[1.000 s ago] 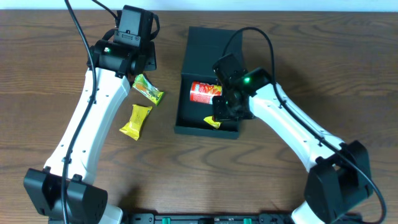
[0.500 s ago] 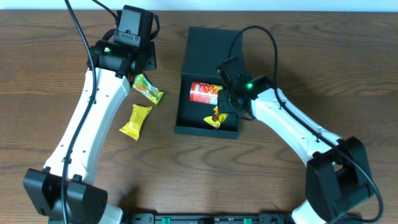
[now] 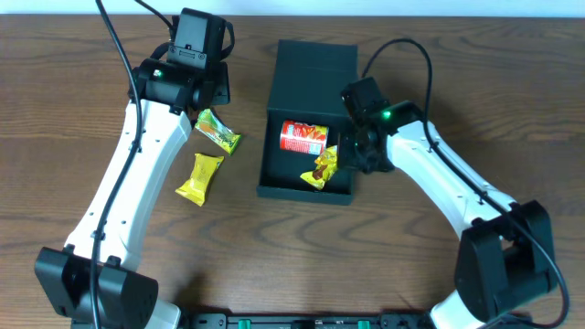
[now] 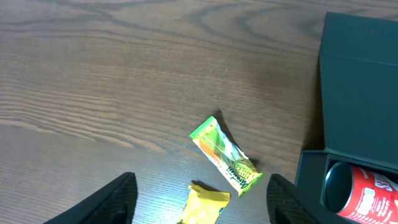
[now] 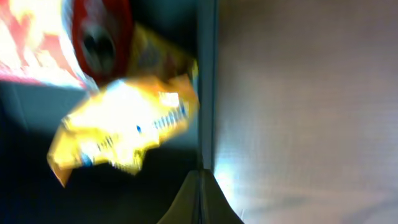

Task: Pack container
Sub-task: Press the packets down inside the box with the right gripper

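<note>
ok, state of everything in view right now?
container: lid open
red can: on its side inside the container
inner yellow packet: loose beside the can, inside
green packet: on the table, unpacked
outer yellow packet: on the table, unpacked
left gripper: open, empty
right gripper: shut, empty

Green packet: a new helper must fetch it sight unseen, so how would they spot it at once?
Find the dark box in the middle of the wooden table, then look at the bare wood to its left. The green packet lies there at a slant, farther back than its one neighbour. That neighbour, the yellow packet, is plain yellow, while this wrapper is bright green.
</note>
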You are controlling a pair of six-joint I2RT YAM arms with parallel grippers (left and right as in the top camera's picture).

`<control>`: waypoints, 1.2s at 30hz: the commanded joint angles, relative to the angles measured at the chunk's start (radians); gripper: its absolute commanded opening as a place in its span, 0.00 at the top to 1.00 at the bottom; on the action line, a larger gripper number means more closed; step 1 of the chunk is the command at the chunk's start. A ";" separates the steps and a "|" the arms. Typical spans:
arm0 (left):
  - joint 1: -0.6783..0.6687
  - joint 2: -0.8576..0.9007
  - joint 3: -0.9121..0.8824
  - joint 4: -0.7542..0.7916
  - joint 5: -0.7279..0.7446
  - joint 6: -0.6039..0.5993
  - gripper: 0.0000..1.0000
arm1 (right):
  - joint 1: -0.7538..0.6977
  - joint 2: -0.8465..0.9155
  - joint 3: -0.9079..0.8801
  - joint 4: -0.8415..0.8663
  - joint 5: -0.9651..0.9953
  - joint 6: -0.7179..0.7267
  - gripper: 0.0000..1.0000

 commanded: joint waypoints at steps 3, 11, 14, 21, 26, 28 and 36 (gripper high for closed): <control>0.006 0.004 0.006 0.008 -0.014 0.003 0.30 | 0.035 0.000 -0.045 0.106 -0.088 0.096 0.99; 0.006 0.004 0.006 0.008 -0.014 0.003 0.30 | 0.042 -0.001 -0.107 0.188 -0.063 0.111 0.98; 0.006 0.004 0.006 0.008 -0.014 0.004 0.30 | 0.029 -0.001 -0.065 0.089 0.007 0.111 0.99; 0.006 0.004 0.006 0.019 -0.014 0.004 0.30 | 0.025 -0.001 0.016 0.030 -0.122 0.077 0.98; 0.006 0.004 0.006 0.023 -0.014 0.004 0.29 | 0.026 -0.001 0.016 0.008 0.073 0.077 0.99; 0.006 0.004 0.006 0.026 -0.014 0.004 0.28 | 0.026 -0.001 0.016 0.007 0.114 0.069 0.99; 0.006 0.004 0.006 0.027 -0.015 0.030 0.27 | 0.023 -0.001 0.140 -0.109 0.024 0.063 0.99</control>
